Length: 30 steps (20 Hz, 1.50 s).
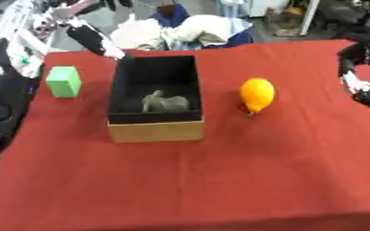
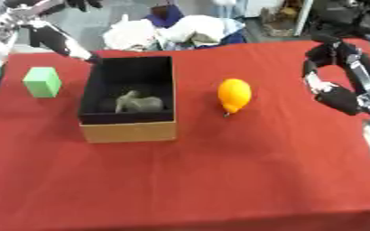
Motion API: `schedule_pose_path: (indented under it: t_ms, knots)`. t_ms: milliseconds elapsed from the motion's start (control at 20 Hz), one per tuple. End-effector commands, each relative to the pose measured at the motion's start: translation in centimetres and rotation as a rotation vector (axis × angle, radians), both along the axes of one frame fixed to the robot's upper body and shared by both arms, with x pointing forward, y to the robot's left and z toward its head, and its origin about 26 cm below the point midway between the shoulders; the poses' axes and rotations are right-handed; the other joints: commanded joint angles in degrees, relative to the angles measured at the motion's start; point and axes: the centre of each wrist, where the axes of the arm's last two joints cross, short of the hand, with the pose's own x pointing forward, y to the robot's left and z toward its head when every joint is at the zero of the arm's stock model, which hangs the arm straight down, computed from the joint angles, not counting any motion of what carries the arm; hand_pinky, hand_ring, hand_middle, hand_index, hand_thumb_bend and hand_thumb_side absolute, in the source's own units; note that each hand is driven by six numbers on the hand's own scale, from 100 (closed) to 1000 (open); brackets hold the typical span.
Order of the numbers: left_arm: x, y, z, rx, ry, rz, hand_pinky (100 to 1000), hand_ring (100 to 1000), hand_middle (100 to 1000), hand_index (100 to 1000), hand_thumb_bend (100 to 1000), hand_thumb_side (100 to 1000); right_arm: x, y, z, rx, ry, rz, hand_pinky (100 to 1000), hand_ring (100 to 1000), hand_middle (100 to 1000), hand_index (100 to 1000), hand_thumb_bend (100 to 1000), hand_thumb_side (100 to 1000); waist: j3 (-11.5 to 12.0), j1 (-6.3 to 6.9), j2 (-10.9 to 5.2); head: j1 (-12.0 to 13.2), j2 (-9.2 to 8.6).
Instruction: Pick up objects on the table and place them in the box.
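A red cloth [image 1: 219, 180] with a matte, smooth surface covers the table; its near half carries nothing. The box [image 1: 156, 131] stands left of centre: a rectangular open-topped carton with a tan cardboard front wall and a black interior. A grey, irregular, lumpy object [image 1: 166, 102] lies on the box floor, toward the near wall. Right of the box, apart from it, an orange object [image 1: 257, 94] rests on the cloth; it is smooth, oval and tapers to a small point at its near end. Left of the box, also apart from it, a green block [image 1: 63, 81] with flat faces and square edges sits upright on the cloth.

The right hand [image 2: 336, 97], black with pale segments, hangs above the right edge of the table, well clear of the orange object; its fingers curl downward and inward and hold nothing. The left hand [image 1: 101, 43] reaches in from the upper left, its dark tip just beside the far left corner of the box; the state of its fingers cannot be determined.

Beyond the far table edge lie crumpled white and blue fabrics [image 1: 188, 29]
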Motion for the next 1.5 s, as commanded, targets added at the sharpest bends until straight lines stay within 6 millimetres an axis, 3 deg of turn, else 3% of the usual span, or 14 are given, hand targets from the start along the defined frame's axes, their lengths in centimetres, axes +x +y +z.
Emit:
schedule_pose_path:
  t_ms: [50, 300, 900, 1200, 1500]
  knots:
    - [0.2, 4.0, 0.2, 0.020, -0.015, 0.151, 705, 670, 698, 787, 769, 358, 0.0, -0.7, 1.2, -0.017, -0.026, -0.011, 687, 697, 667, 916, 100, 537, 0.0, -0.08, -0.69, -0.2, 0.29]
    - [0.6, 7.1, -1.7, 0.061, 0.000, 0.266, 705, 671, 690, 777, 776, 319, 0.2, -0.6, 1.4, -0.020, -0.030, -0.004, 687, 697, 667, 916, 100, 541, -0.6, -0.08, -0.17, -0.2, 0.29]
    - [-0.5, 12.5, -3.0, 0.075, 0.051, 0.409, 706, 655, 657, 757, 734, 271, 0.6, 0.0, 2.3, -0.032, -0.052, 0.021, 687, 696, 666, 916, 100, 557, -4.2, 0.54, 2.21, 1.1, -0.82]
    - [-0.8, 13.4, -4.1, 0.070, 0.085, 0.453, 695, 644, 635, 738, 700, 236, 0.6, -0.1, 2.3, -0.028, -0.053, 0.020, 687, 696, 666, 916, 100, 564, -4.3, 0.49, 2.92, 1.1, -1.07]
    - [-0.7, 12.9, -5.5, 0.101, 0.103, 0.459, 681, 628, 618, 721, 662, 138, 0.7, 0.0, 2.2, -0.024, -0.051, 0.023, 687, 695, 665, 917, 100, 571, -4.3, 0.36, 3.26, 1.0, -1.10]
